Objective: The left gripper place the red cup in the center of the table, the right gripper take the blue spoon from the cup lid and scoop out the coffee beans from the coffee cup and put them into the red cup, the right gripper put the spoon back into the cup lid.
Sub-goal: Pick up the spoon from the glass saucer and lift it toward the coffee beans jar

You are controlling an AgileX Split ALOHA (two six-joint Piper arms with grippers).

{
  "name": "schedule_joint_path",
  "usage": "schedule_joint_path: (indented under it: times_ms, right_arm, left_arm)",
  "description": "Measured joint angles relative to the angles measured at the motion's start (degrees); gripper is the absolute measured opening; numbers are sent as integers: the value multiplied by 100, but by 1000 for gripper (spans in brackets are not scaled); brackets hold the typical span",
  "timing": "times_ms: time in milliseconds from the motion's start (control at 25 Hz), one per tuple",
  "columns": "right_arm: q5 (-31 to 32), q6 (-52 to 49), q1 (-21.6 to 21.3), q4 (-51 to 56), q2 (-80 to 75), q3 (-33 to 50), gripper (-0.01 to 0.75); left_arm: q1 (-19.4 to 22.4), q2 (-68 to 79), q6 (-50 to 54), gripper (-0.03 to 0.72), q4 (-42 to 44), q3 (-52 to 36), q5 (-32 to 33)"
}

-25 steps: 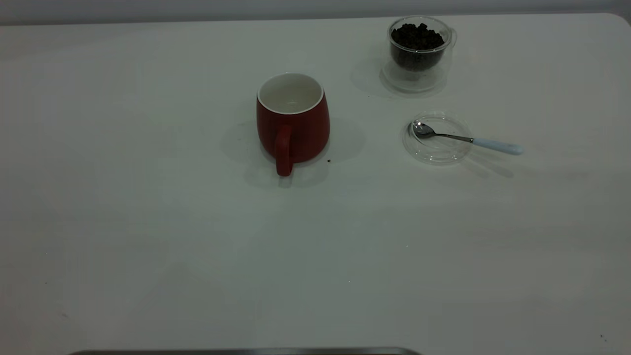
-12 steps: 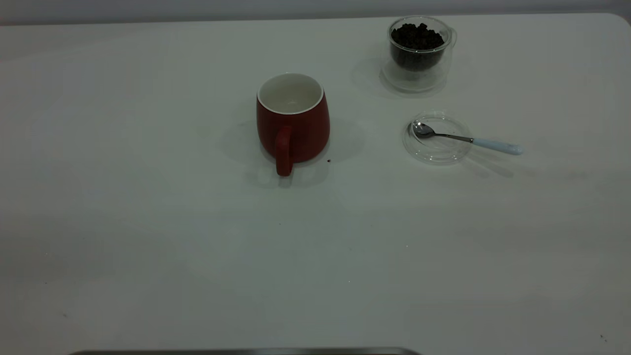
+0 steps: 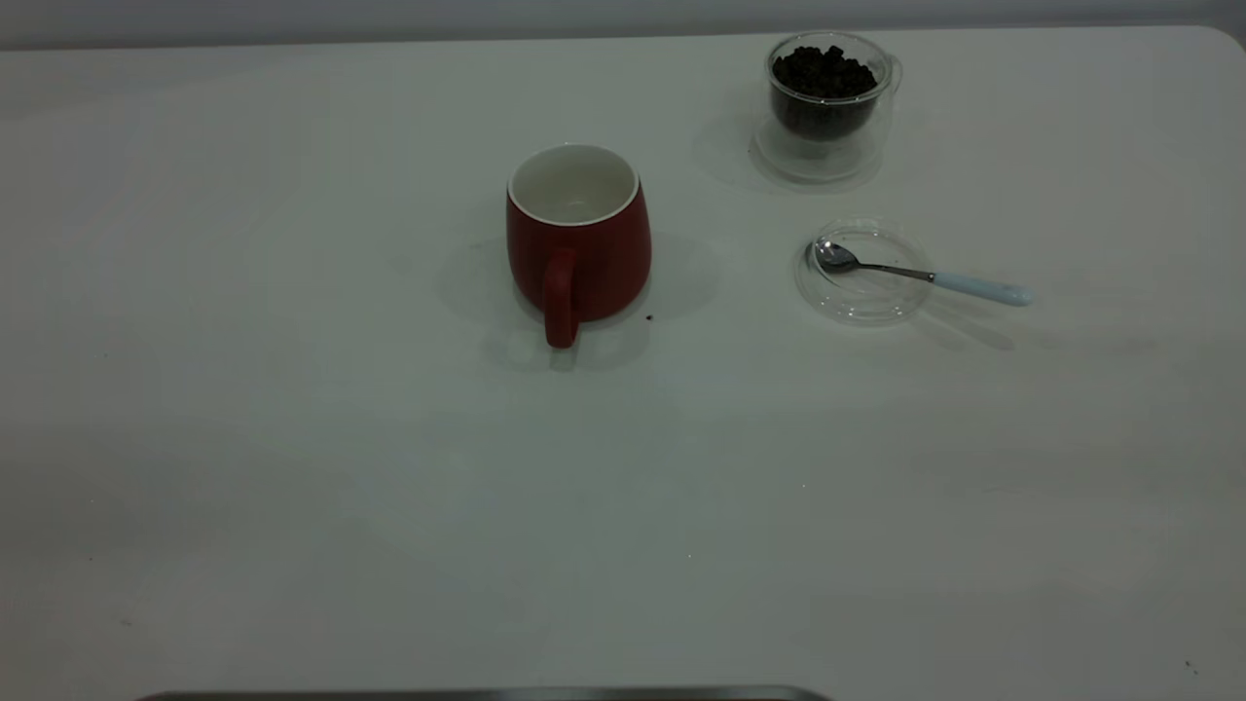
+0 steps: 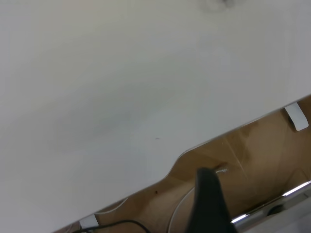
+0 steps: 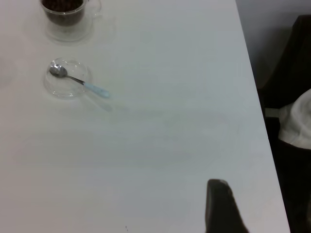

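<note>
Overhead, the red cup (image 3: 578, 237) is standing upright mid-table (image 3: 292, 438), white inside, handle facing the camera. Right of it, the coffee cup (image 3: 824, 105) is holding coffee beans (image 3: 824, 70); the blue spoon (image 3: 920, 275) is lying across the cup lid (image 3: 862, 272).

Left wrist: only one finger (image 4: 208, 204) is showing, beyond the table edge; grip state unreadable.

Right wrist: the spoon and lid are sitting well ahead of the right gripper's finger (image 5: 221, 206); nothing between; grip state unreadable.

No readable text, label, brand, number or sign in any view. The squat dark-red ceramic mug (image 3: 578, 243), the clear double-walled glass cup (image 3: 824, 102) and the plain white tabletop (image 3: 292, 438) carry no markings.
</note>
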State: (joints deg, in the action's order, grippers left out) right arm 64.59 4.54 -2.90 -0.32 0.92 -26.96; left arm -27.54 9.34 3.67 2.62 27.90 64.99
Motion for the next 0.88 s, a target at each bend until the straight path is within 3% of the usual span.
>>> schedule_joint_path:
  times_ms: [160, 480, 880]
  right_arm:
    - [0, 0, 0, 0, 0, 0, 448]
    - [0, 0, 0, 0, 0, 0, 448]
    - [0, 0, 0, 0, 0, 0, 448]
  left_arm:
    - [49, -68, -82, 586, 0, 0, -5]
    - [1748, -686, -115, 586, 0, 0, 0]
    - [2824, -1050, -122, 586, -11, 0, 5]
